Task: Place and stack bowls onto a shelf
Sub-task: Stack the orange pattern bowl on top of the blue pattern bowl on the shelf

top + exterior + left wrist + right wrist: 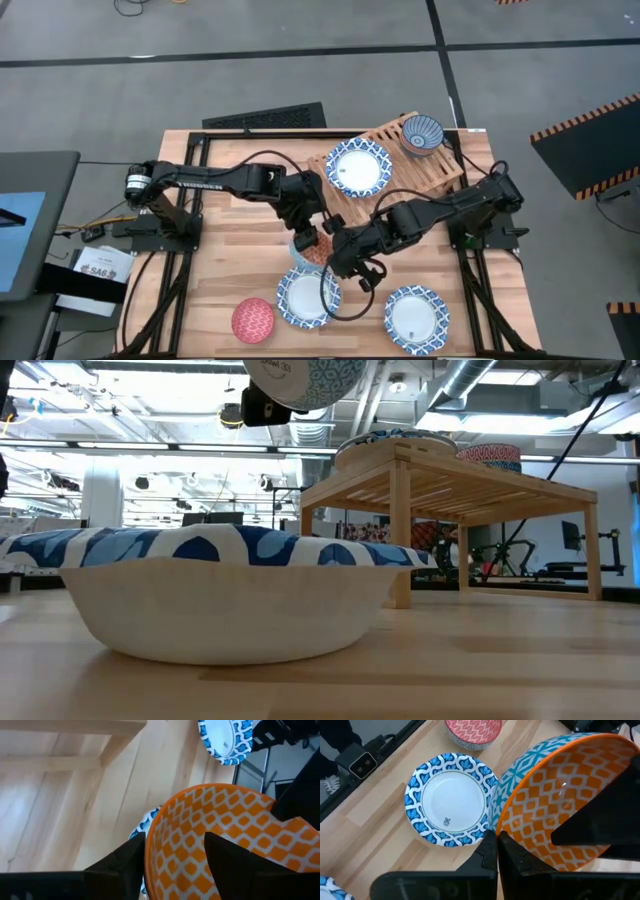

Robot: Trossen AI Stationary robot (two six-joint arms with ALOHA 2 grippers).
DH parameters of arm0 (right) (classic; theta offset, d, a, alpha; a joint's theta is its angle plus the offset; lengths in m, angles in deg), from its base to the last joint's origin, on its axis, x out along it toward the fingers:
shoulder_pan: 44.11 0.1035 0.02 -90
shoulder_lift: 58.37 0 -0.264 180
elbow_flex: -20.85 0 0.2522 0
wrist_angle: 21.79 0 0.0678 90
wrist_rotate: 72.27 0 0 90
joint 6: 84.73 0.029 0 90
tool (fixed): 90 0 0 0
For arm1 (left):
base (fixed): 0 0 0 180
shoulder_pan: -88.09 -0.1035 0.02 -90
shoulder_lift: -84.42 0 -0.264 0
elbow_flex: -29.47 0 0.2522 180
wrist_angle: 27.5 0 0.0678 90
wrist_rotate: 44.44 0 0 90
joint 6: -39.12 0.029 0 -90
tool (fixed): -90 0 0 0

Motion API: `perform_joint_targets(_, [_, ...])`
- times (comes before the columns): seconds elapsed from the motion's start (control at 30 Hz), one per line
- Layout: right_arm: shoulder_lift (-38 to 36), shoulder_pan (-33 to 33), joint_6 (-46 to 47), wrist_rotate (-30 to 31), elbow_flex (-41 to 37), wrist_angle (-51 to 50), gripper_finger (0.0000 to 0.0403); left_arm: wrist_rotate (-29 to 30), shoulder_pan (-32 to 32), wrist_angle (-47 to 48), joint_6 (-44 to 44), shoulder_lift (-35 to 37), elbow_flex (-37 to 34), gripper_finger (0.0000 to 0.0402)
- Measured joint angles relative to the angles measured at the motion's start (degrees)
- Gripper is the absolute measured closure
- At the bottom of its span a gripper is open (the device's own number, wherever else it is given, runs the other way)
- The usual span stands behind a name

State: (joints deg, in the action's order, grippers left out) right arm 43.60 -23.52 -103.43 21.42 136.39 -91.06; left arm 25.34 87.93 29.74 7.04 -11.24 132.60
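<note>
Between both grippers, above the table's middle, is a small orange bowl (312, 250) with a white diamond pattern inside and a teal pattern outside. My left gripper (308, 238) is open around its rim from the left. My right gripper (340, 252) is shut on its rim from the right. In the low view the orange bowl (300, 380) hangs high above the tabletop. The slatted wooden shelf (400, 170) stands at the far right. On the shelf rest a wide blue-and-white bowl (357, 165) and a small blue-grey bowl (422, 132). My left gripper (172, 840) has the orange bowl's rim (150, 845) between its fingers, one finger inside the bowl and one outside. It comes slanting down from the table's left. The bowl is lifted clear of the table and tilted. My right gripper (496, 840) pinches the orange bowl's rim (502, 827) on the opposite side, one finger against the teal outer wall and one inside. It reaches in from the table's right. The bowl hangs clear above the wide bowl below.
Two wide blue-and-white bowls (308, 298) (416, 315) and a small red bowl (253, 320) sit on the near part of the wooden table (220, 230). One wide bowl (451, 799) lies right under the held bowl. A dark keyboard (265, 118) lies at the far edge.
</note>
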Motion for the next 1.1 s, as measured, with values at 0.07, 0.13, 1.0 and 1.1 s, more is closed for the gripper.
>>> perform_joint_targets(0.07, [-0.49,0.29,1.19,-0.51,0.00,0.18,0.0384,-0.27,-0.29,-0.90,-0.86,0.00,0.00,0.0219])
perform_joint_targets(0.13, [-1.54,0.78,2.94,-0.90,-0.04,0.76,0.0384,-0.56,-0.53,-2.79,-1.20,0.00,0.00,0.0219])
perform_joint_targets(1.0, [-6.79,-2.00,11.06,4.19,0.07,-3.98,0.0389,17.38,-3.13,-19.05,7.90,0.00,0.13,0.0219])
perform_joint_targets(1.1, [-6.79,-2.87,12.18,4.39,0.02,-8.54,0.0389,17.50,-3.22,-16.86,9.38,0.00,0.13,0.0219])
